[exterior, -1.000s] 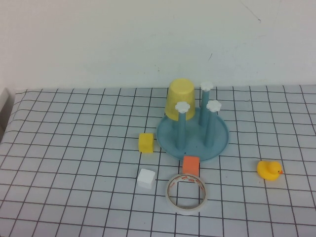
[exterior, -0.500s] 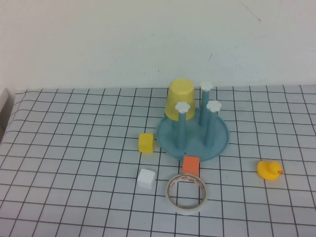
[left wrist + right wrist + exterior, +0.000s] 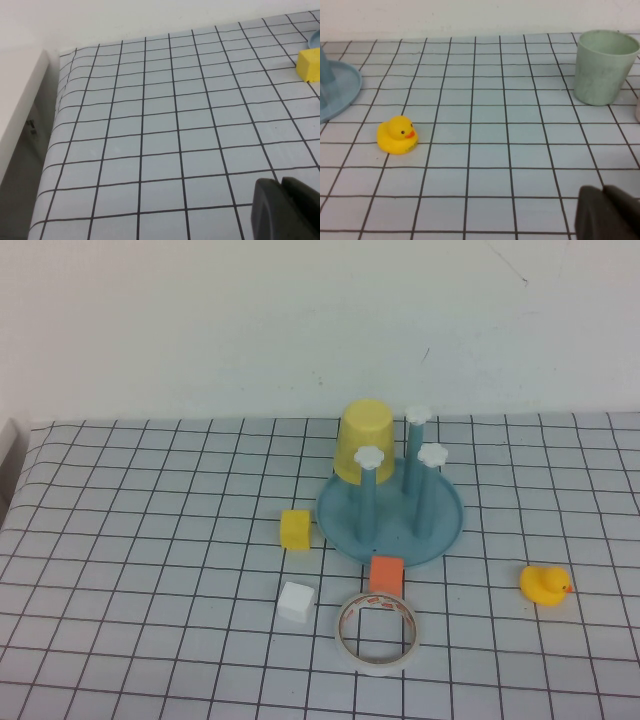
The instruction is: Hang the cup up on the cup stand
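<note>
Lab bench: gridded tabletop (image 3: pixel 150 540), toy props.

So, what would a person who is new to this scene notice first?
Probably the yellow cup, upside down over a rear post of the blue cup stand mid-table. Next, the rubber duck to the stand's right and the tape roll in front. The left gripper and right gripper are shut, away from the stand.

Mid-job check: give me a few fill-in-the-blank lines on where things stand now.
The cup sits upside down over a post of the ____. The orange block lies between the stand and the ____ roll. Left gripper and right gripper are both ____.
Missing: stand; tape; shut
</note>
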